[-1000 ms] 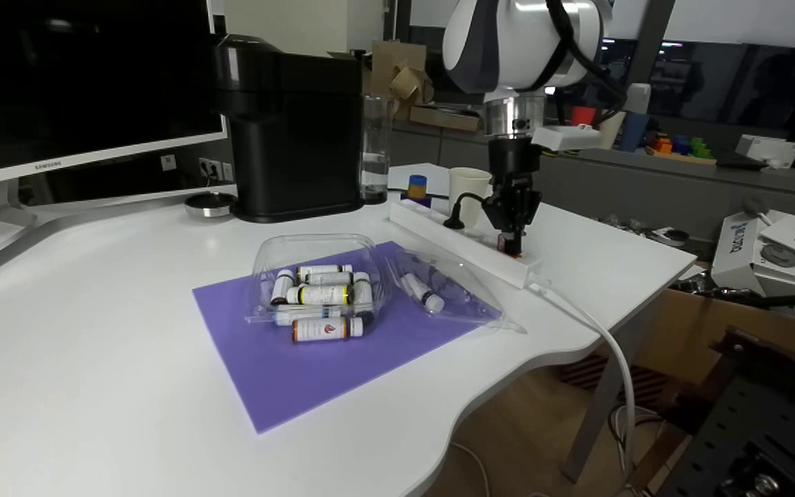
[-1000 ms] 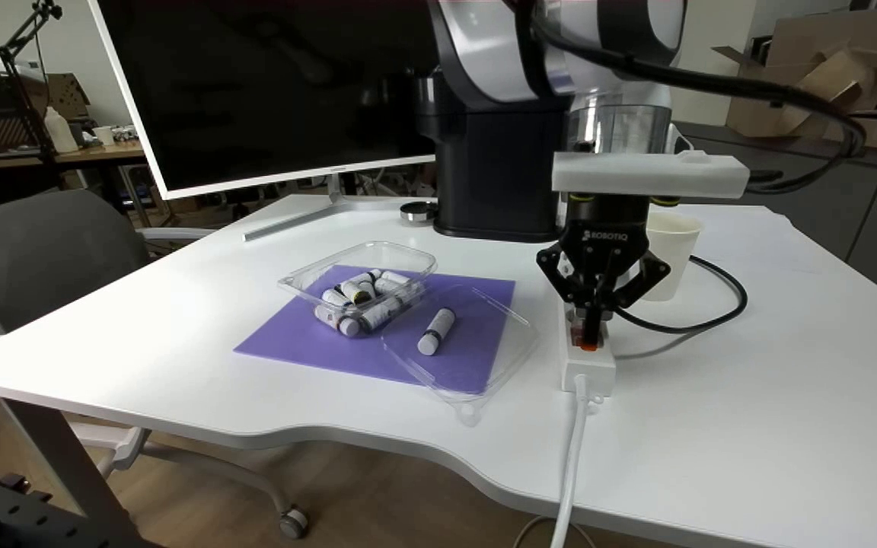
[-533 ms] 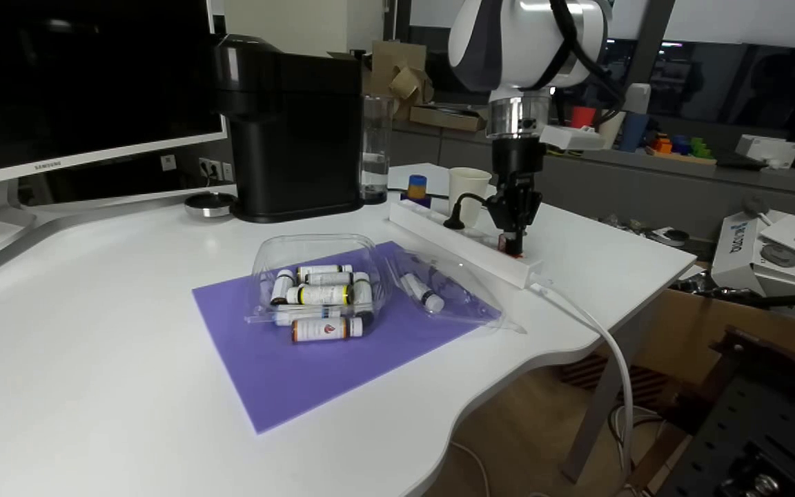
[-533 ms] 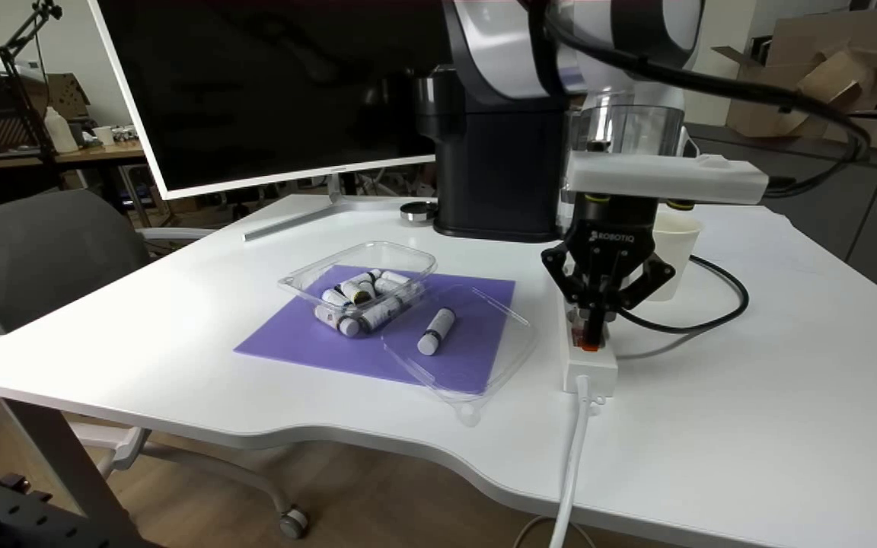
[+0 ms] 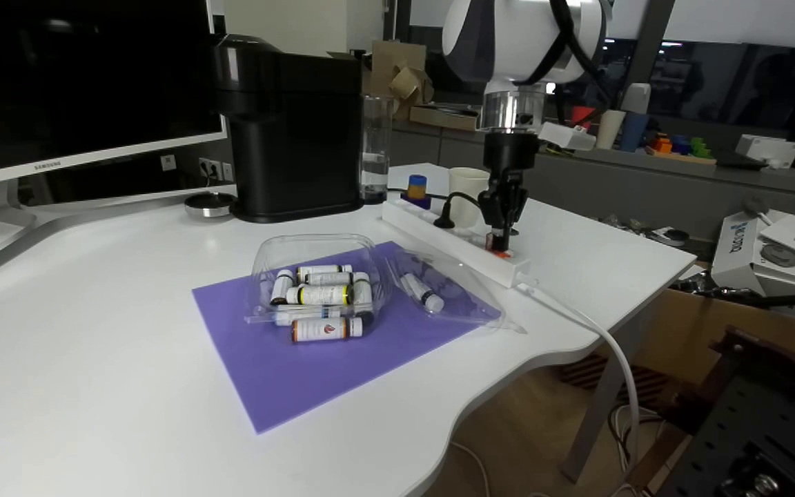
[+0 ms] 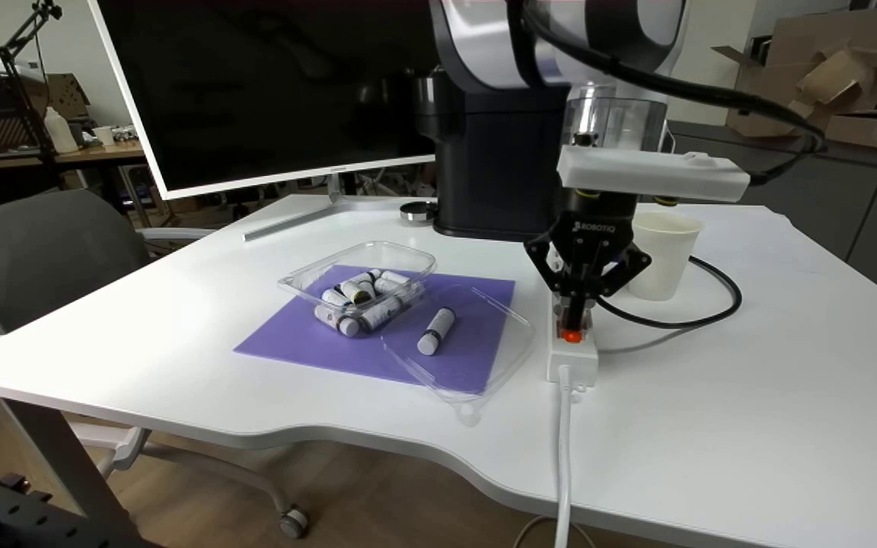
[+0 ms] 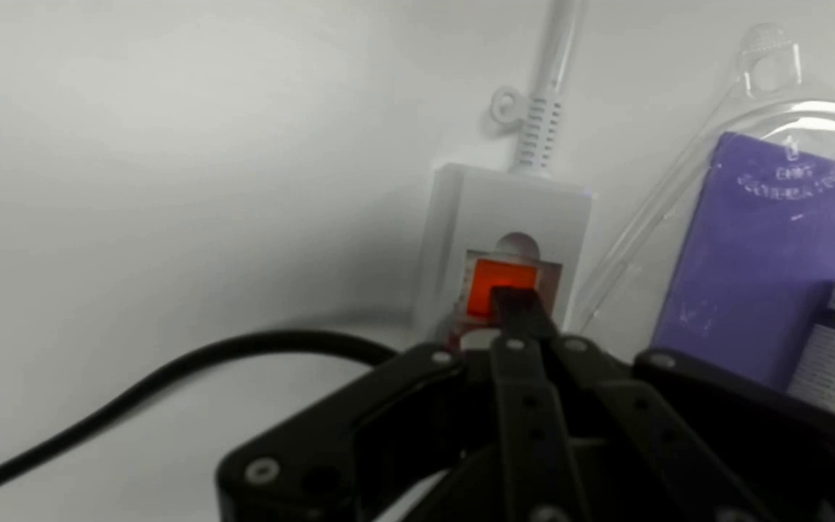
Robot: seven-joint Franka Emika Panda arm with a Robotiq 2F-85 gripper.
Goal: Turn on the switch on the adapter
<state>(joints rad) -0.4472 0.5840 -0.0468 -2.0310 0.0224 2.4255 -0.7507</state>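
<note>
Switch [image 7: 499, 275] shows orange at the near end of the adapter [image 5: 453, 246], right of the purple mat [image 5: 342, 373]; my end effector [image 6: 573, 323] points down at the switch, closed (fingertips [image 7: 515, 299] together, partly hiding it).

Dark windows [image 5: 722, 76], grey chair [image 6: 50, 255], brown floor [image 6: 385, 491]

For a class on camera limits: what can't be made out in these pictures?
Switch: partly hidden by the gripper, wrist view; whether pressed, unclear.
Adapter: far end mostly behind the gripper, wrist view.
Loose bottle: print blurred, side cut by right edge, wrist view.
Monitor: top cut by upper edge, both exterior views.
</note>
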